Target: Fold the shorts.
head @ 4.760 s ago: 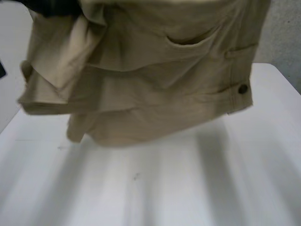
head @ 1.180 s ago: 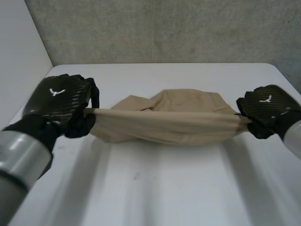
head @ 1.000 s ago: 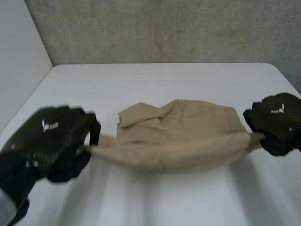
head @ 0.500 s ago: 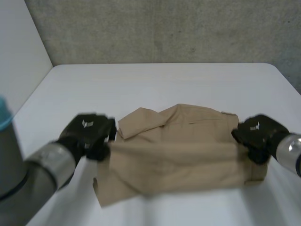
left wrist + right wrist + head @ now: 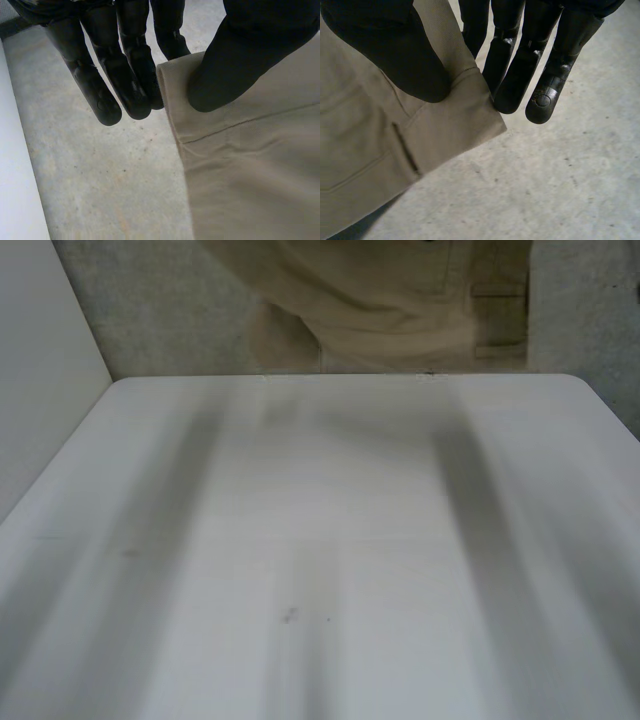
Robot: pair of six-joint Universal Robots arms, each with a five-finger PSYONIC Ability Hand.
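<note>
Presently the beige shorts (image 5: 390,300) hang in the air above the far edge of the white desk (image 5: 320,570), clear of its surface, with the lower folds showing against the grey wall (image 5: 150,310) behind. The left hand (image 5: 250,50) pinches one hemmed corner of the cloth — thumb on the near face, straight fingers (image 5: 125,65) behind the edge. The right hand (image 5: 395,45) pinches another corner likewise — thumb pressed over the seam, its fingers behind it.
</note>
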